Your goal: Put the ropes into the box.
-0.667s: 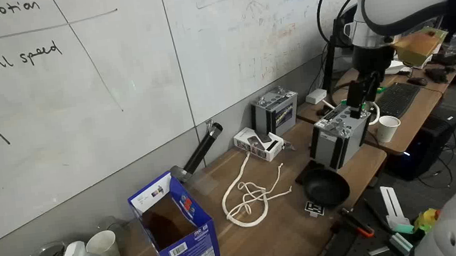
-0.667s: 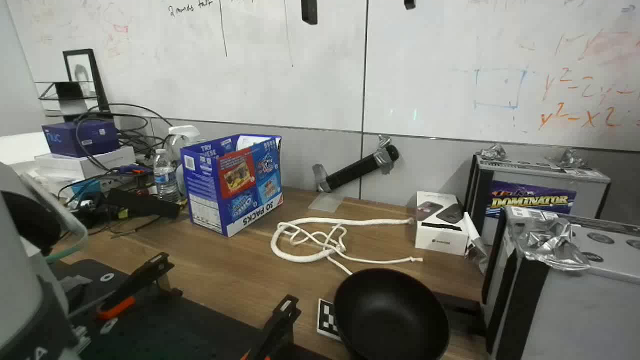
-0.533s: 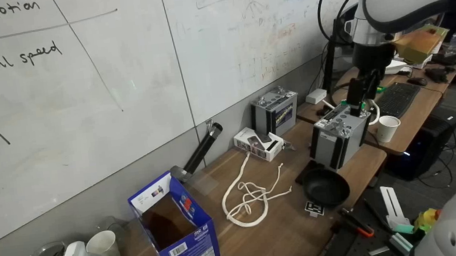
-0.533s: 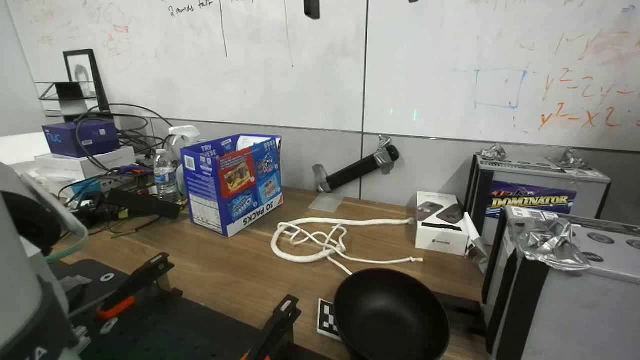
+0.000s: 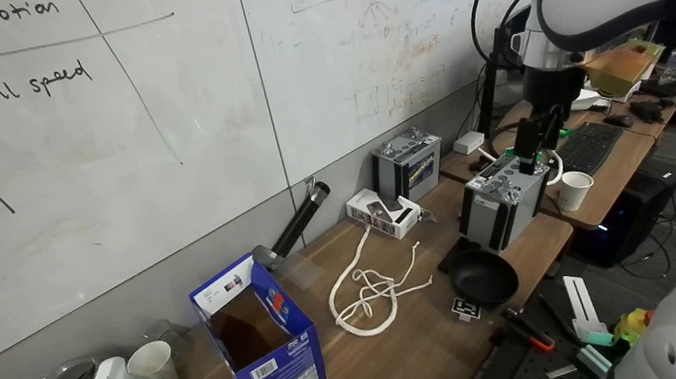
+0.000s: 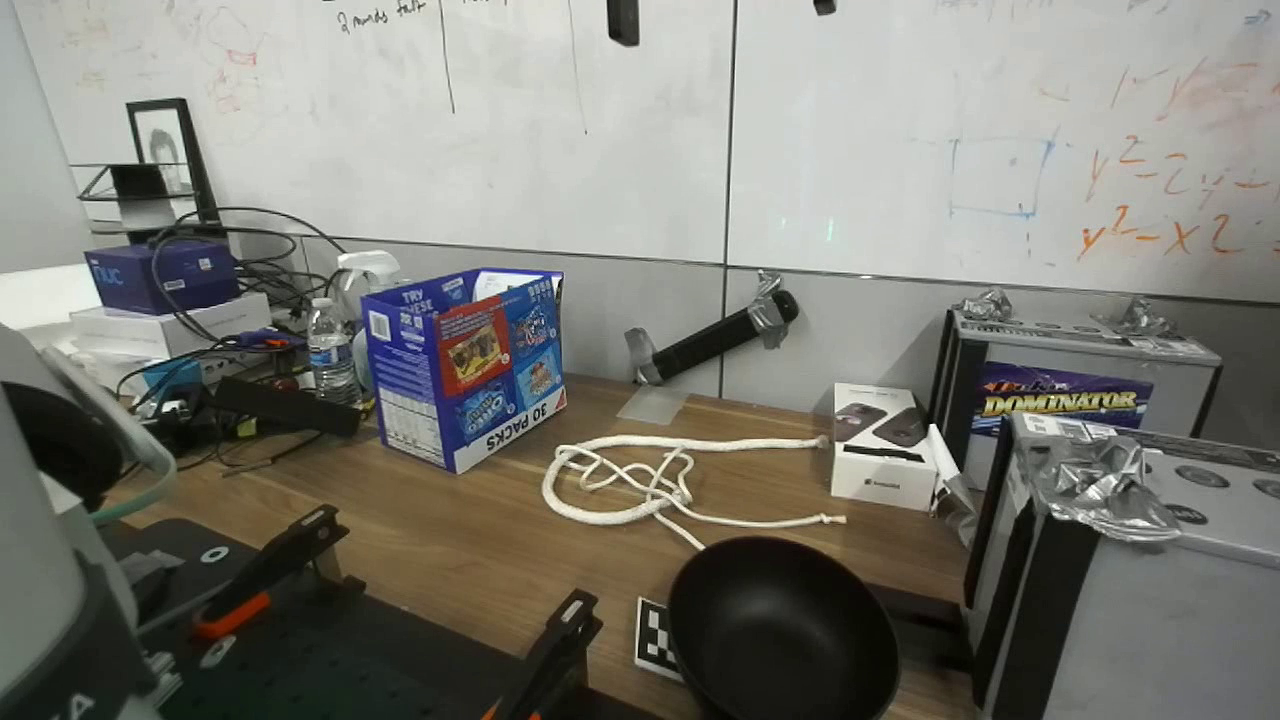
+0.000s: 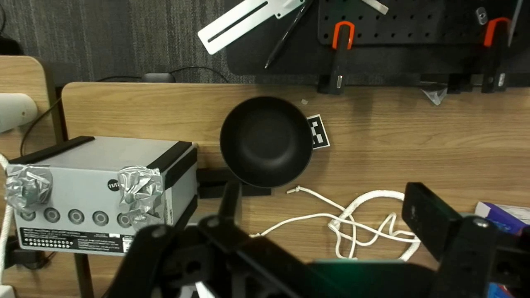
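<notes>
Thick and thin white ropes [image 5: 368, 334] lie in a loose tangle on the wooden table. They also show in an exterior view [image 6: 700, 443] and in the wrist view [image 7: 382, 193]. The blue box [image 5: 285, 371] stands upright with its top open and a bare brown inside. It shows beside the ropes in an exterior view [image 6: 410, 390] and only partly at the right edge of the wrist view [image 7: 503, 217]. My gripper [image 7: 324, 198] is open and empty, high above the table. It shows over the battery-like box in an exterior view [image 5: 537, 140]; only its fingertips [image 6: 723, 18] show at the top in an exterior view.
A black pan [image 5: 484, 278] sits near the ropes. A white phone box [image 6: 885, 450] touches or adjoins one rope end. Two grey battery-like boxes [image 5: 503, 203] [image 6: 1070, 400] stand beyond. A taped black tube [image 6: 715, 340] is on the wall. Orange-tipped clamps [image 7: 343, 54] line the table's edge.
My gripper has shifted only very slightly. The ropes and the box have not moved.
</notes>
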### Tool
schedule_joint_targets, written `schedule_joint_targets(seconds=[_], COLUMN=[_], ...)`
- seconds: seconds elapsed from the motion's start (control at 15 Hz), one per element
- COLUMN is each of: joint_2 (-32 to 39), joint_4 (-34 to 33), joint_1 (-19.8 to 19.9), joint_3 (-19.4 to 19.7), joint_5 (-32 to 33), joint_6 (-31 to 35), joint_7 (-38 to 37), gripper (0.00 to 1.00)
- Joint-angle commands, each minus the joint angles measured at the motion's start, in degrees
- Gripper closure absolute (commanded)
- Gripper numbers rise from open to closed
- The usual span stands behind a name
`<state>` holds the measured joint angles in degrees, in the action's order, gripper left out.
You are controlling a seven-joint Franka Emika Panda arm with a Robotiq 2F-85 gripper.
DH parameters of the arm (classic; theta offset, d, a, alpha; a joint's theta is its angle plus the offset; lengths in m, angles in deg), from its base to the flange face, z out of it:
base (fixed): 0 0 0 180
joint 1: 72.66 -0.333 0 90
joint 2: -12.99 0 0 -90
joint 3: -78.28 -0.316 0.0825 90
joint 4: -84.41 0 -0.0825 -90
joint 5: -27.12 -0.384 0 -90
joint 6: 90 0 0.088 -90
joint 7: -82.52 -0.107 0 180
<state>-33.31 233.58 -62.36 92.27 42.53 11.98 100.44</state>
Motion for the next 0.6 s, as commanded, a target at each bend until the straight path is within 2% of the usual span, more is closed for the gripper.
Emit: schedule_joint_targets(seconds=[0.0, 0.13, 0.33, 0.53], joint_2=[3.11, 5.24, 9.68, 18.06], joint_4=[0.11, 0.35, 0.74, -0.75], joint_1=[0.55, 1.42, 3.73, 4.6], joint_3=[1.14, 1.31, 0.98, 0.26], joint_5=[0.82, 0.92, 0.15, -2.71], joint_6=[2.6, 4.41, 9.86, 15.9], joint_7=[-2.11, -4.31, -11.68, -20.18], gripper=[0.0, 0.0, 0.0, 0.0])
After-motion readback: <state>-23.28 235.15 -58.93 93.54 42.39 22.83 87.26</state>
